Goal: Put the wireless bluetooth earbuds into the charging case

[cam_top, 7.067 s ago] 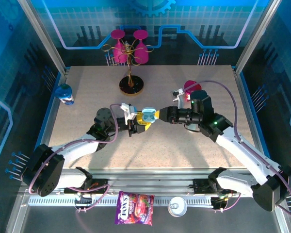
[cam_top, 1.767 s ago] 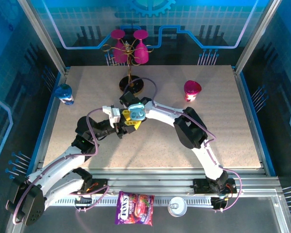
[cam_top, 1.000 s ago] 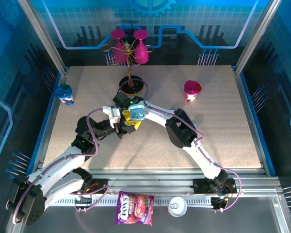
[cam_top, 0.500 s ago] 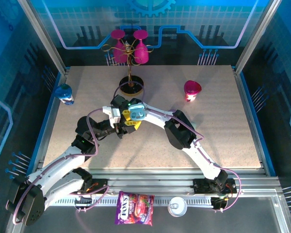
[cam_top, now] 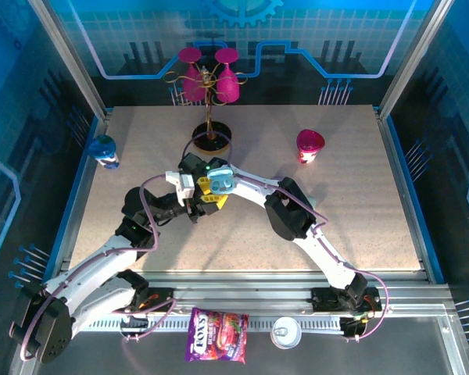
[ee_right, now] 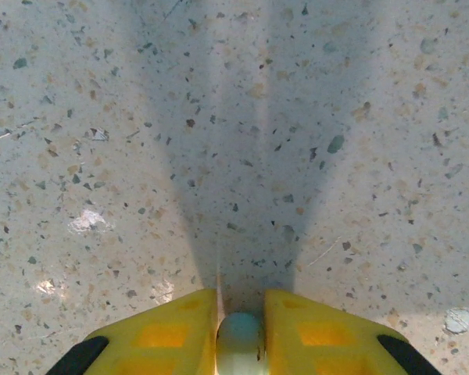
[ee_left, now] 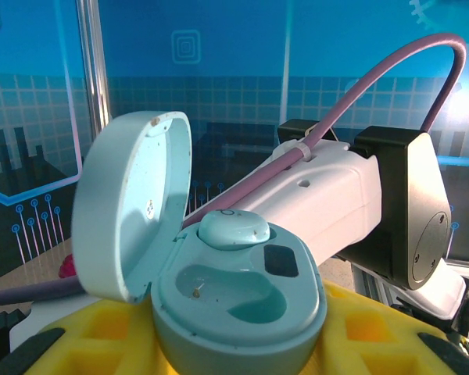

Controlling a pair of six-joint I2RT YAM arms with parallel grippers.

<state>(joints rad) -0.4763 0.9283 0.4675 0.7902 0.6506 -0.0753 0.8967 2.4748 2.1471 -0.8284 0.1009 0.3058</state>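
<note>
Left gripper point(ee_left: 234, 344): clamped on the charging case point(ee_left: 242, 308). Its yellow fingers point(ee_left: 102, 344) press the base from both sides and carry it above the table point(cam_top: 336, 203).
Charging case: one, pale blue, left of the table's centre in the top view point(cam_top: 221, 183). Its lid point(ee_left: 133, 203) is swung open and stands up at 12 o'clock of the base.
Seated earbud point(ee_left: 234, 228): one, pale blue, lodged in the far socket of the case, at 3 o'clock of the empty socket point(ee_left: 219, 291).
Right gripper point(ee_right: 241, 316): part open around the second earbud point(ee_right: 240, 342), with bare speckled table beneath.
Second earbud: one, whitish, on the table between the two yellow fingers point(ee_right: 172, 332), not yet pinched. It is outside the case.
Right arm point(cam_top: 293, 211): reaches across the table, and its wrist end lies just beside the case at about 10 o'clock.
Earbuds counted: two, one in the case and one between the right gripper's fingers.
Pink cup point(cam_top: 310, 145): one, at 2 o'clock of the case, well apart.
Glass stand point(cam_top: 211, 137): one, at 12 o'clock of the case, carrying two pink glasses point(cam_top: 191, 74).
Blue-capped bottle point(cam_top: 104, 151): one, at 10 o'clock, near the table's left edge.
</note>
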